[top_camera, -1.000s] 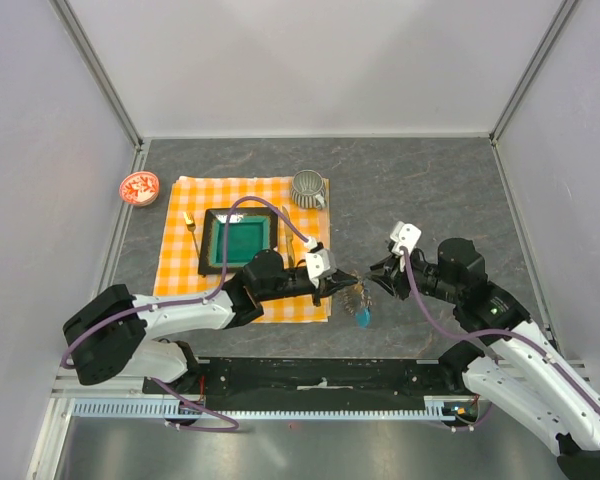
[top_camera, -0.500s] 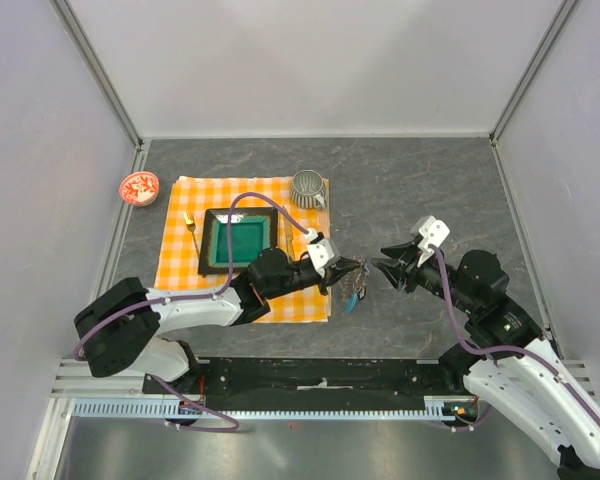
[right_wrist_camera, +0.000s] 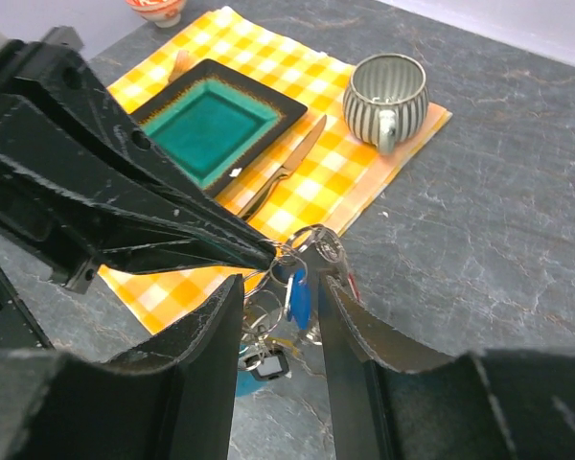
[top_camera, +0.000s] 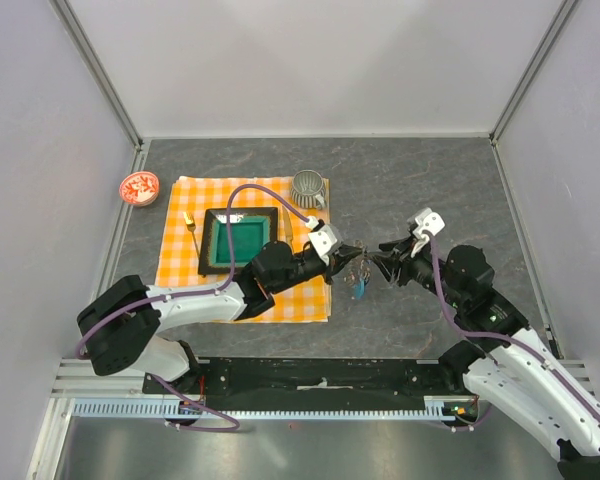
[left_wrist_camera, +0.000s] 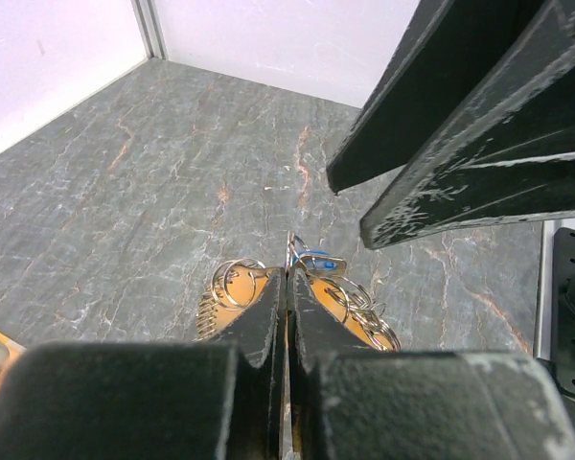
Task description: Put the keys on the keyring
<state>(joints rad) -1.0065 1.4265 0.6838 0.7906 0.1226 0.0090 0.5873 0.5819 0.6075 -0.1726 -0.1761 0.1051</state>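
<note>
My left gripper (top_camera: 346,261) is shut on the keyring (top_camera: 357,272) and holds the bunch above the grey table. In the right wrist view its fingertips (right_wrist_camera: 259,251) pinch a wire ring (right_wrist_camera: 310,239). A blue key (right_wrist_camera: 300,295), a red sliver, a white tag (right_wrist_camera: 268,363) and part of the cyan tag (right_wrist_camera: 241,385) hang below. My right gripper (top_camera: 384,262) is open, and in its own view (right_wrist_camera: 281,281) its fingers flank the blue key. In the left wrist view the shut gripper (left_wrist_camera: 287,280) has rings (left_wrist_camera: 238,283) and a blue key (left_wrist_camera: 319,261) beyond it.
An orange checked cloth (top_camera: 180,200) lies at the left with a teal square plate (top_camera: 238,241), a ribbed grey cup (top_camera: 307,187) and a knife (right_wrist_camera: 287,168). A small red and white bowl (top_camera: 138,187) sits off the cloth's far left corner.
My left gripper has carried the key bunch up and away from the near edge. My right gripper rose a little and opened wider beside the hanging keys.
</note>
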